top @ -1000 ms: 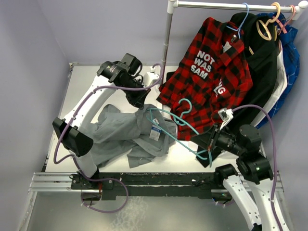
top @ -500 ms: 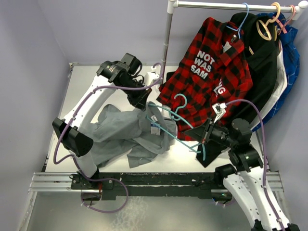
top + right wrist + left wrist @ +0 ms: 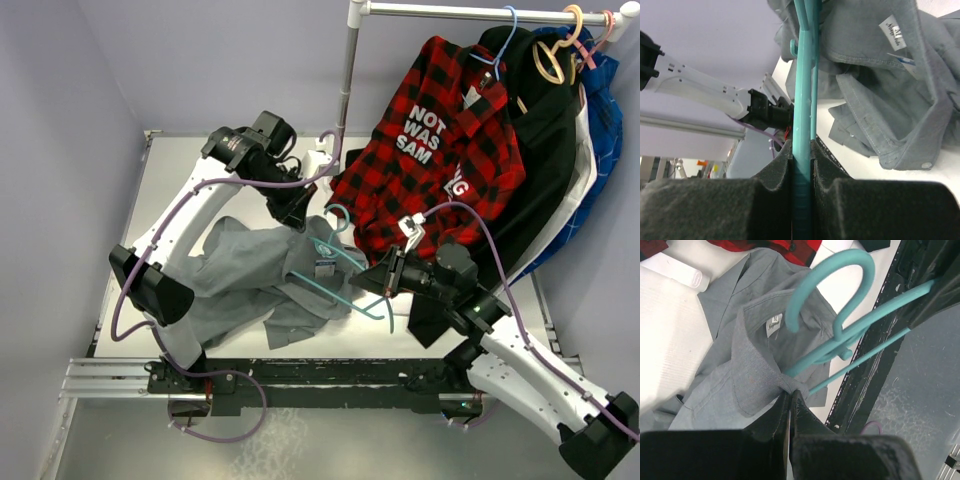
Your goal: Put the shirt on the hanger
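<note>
Grey fabric of the shirt [image 3: 262, 272] lies heaped on the table [image 3: 182, 172]. The left tool [image 3: 790, 401] is pinched shut on its collar, holding the neck up and open. The teal hanger [image 3: 803, 95], clamped tight in the right tool [image 3: 801, 150], reaches in just beside that collar.

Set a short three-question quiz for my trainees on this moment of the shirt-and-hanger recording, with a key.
1. True or false: the right gripper is shut on the thin teal plastic hanger.
2. The left gripper pinches the plain grey button-up shirt at its: A collar; B cuff; C hem.
3. Which garment on the white metal rail bears white lettering?
Key: 1 true; 2 A; 3 the red-and-black plaid shirt.
</note>
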Controlling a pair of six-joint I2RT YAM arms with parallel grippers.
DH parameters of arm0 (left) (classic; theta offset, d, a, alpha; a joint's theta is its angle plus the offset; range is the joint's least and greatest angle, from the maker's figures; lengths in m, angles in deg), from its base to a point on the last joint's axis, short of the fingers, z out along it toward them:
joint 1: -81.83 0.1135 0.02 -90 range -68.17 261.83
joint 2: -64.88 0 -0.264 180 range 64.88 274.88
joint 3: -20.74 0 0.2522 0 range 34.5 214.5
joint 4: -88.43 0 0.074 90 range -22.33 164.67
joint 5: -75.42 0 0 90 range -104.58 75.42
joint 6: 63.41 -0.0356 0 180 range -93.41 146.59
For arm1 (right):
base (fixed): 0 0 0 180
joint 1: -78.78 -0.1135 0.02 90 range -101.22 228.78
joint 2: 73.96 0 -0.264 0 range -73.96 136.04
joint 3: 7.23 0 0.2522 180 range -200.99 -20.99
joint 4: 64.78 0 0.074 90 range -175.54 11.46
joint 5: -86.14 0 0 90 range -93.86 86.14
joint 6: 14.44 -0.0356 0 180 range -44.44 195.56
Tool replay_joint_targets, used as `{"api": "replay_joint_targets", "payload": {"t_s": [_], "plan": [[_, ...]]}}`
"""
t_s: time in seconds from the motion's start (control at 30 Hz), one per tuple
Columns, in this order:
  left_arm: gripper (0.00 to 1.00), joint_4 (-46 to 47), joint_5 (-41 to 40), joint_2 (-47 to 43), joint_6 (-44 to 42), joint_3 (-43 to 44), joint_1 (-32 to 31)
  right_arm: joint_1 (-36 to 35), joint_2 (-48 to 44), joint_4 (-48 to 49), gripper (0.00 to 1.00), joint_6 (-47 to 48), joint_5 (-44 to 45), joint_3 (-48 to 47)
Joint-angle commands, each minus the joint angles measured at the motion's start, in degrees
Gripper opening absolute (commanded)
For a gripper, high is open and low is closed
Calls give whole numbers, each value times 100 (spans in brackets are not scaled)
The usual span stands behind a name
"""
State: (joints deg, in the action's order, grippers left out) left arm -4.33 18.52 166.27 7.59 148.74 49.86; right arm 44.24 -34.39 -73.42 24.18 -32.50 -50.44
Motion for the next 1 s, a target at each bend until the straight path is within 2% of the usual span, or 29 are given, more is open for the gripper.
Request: {"api": "replay_joint_targets", "payload": {"t_s": [0.0,0.17,0.33,0.43,0.63,0.83,0.97], "plan": [[0,52,308,-310,11,-30,-29,-104,-57,776,0,-146,848,31],[0,89,361,-689,-45,-427,-29,-104,-349,557,0,-301,1723,123],[0,33,570,-1041,-155,-759,-28,-108,-484,882,0,-938,1783,428],[0,35,758,-1185,-184,-900,-22,-227,-268,1122,0,-1132,1719,435],[0,24,1191,-1328,-212,-1116,-29,-720,108,1695,0,-1063,2253,325],[0,-22,1581,-1434,-328,-1412,-27,-971,891,2530,0,-1005,2524,141],[0,-54,1713,-1550,-384,-1511,-29,-1072,1243,2669,0,-759,2795,-85]]}}
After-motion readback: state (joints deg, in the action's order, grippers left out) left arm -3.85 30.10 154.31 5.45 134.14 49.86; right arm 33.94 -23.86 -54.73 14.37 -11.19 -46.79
